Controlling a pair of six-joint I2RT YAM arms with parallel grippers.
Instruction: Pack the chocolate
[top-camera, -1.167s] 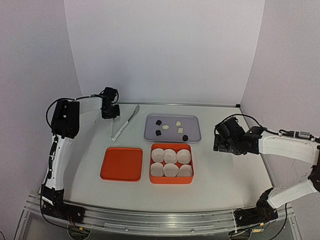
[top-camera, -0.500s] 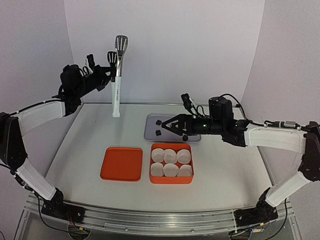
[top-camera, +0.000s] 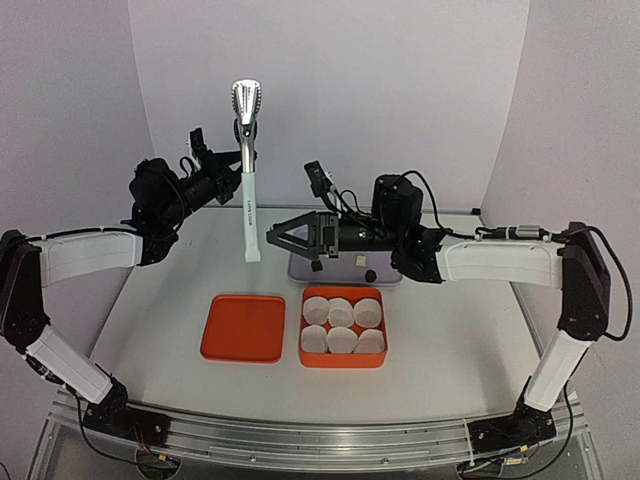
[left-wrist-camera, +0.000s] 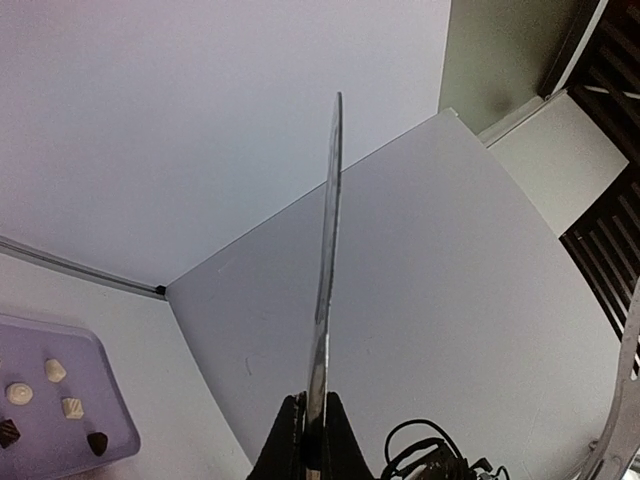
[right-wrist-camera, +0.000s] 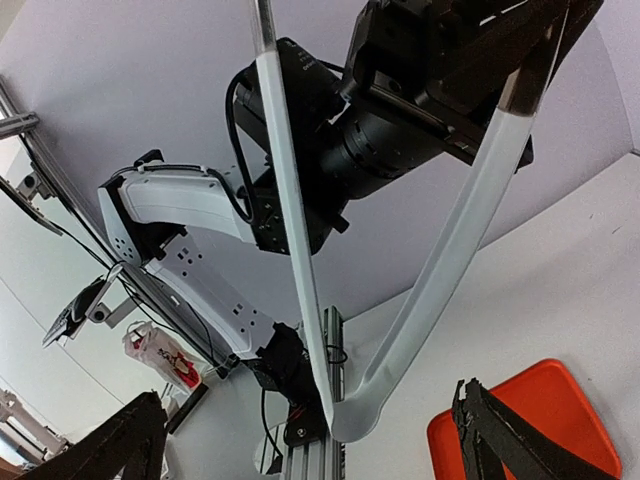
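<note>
The left tool (top-camera: 238, 162) clenched the white-handled tongs (top-camera: 247, 205) upright above the tabletop (top-camera: 450, 330), while the right tool (top-camera: 285, 237), spread wide and grasping nothing, hovered beside their lower end.

Even, diffuse light fell from overhead; shadows on the table (top-camera: 440, 340) were faint and soft; the tongs (top-camera: 246, 185) showed glare on their metal head; both wrist views curved toward the edges; the chocolate (left-wrist-camera: 55, 370) looked crisp.
</note>
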